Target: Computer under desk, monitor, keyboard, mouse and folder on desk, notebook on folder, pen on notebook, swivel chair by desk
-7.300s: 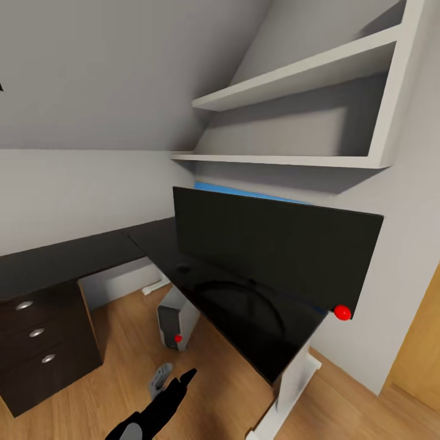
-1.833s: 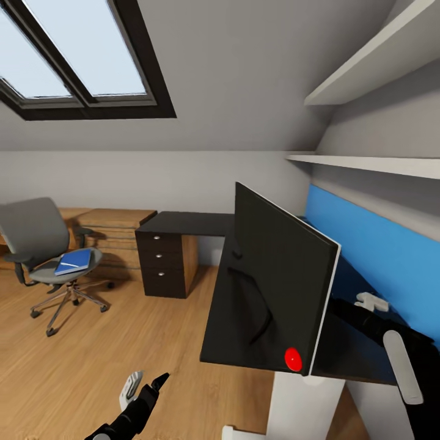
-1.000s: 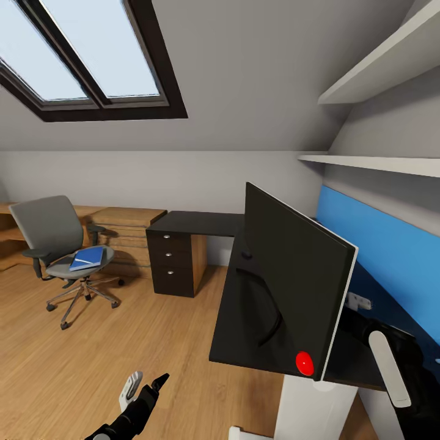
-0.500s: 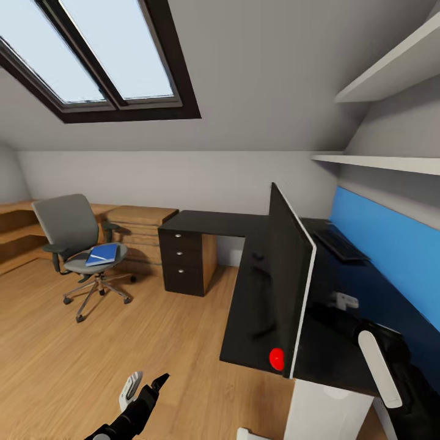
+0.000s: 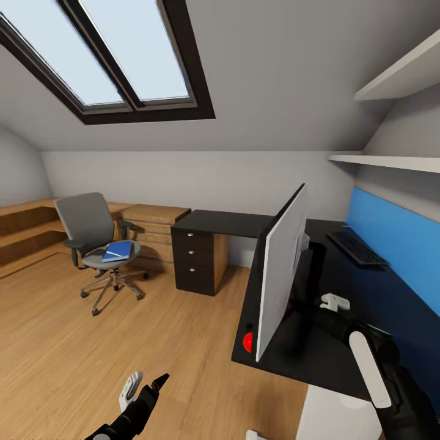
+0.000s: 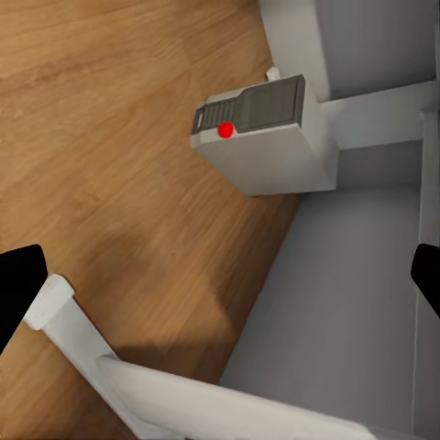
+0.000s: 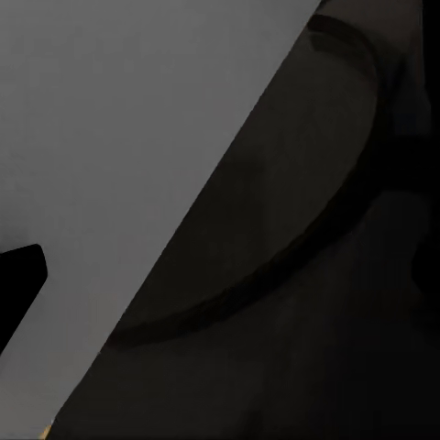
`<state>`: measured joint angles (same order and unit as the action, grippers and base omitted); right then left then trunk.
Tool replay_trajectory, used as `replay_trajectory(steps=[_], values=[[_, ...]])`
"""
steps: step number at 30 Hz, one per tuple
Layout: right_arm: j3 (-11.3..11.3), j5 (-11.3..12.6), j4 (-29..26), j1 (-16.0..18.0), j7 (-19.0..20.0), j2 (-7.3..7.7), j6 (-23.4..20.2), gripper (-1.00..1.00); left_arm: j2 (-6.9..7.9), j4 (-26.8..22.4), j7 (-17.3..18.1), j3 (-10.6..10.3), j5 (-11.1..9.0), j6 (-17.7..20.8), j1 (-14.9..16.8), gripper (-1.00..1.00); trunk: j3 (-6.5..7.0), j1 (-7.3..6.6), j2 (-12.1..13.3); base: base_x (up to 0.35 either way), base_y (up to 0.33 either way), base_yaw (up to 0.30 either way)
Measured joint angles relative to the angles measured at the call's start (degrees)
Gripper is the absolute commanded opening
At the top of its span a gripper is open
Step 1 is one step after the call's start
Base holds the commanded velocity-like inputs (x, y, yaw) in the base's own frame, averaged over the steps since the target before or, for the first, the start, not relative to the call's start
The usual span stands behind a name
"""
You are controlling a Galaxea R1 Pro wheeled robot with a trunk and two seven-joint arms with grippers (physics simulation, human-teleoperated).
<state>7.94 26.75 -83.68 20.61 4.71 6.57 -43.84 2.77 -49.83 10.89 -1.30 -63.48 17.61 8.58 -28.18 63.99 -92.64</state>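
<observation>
Your right gripper point(image 5: 328, 300) sits behind the monitor point(image 5: 281, 272) on the tabletop point(image 5: 287, 348); whether its fingers grip, you cannot tell. Turn it slowly, keeping the base off the edge. Left fingers point(image 6: 20, 289) hang open.

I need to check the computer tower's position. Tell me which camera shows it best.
The left wrist view: the computer stands whole on the wood floor, front panel visible. From the head view and right wrist view I can't make it out.
</observation>
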Motion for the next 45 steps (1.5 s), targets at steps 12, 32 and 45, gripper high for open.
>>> replay_trajectory(steps=[12,32,45], values=[[0.5,-1.3,7.9,1.1,-7.6,0.63,17.1,1.00,0.00,0.0,0.0,-0.1,0.0,0.0,0.0,1.00,0.00,0.00,0.0,0.000,0.000,0.005],[-2.5,-10.6,22.9,6.2,-20.4,-3.39,32.7,1.00,0.00,0.0,0.0,0.0,0.0,0.0,0.0,1.00,0.00,0.00,0.0,0.000,0.000,0.000],[-7.8,-13.9,30.9,7.8,-22.3,-5.16,42.0,1.00,0.00,0.0,0.1,0.0,0.0,0.0,0.0,1.00,0.00,0.00,0.0,0.000,0.000,0.000]])
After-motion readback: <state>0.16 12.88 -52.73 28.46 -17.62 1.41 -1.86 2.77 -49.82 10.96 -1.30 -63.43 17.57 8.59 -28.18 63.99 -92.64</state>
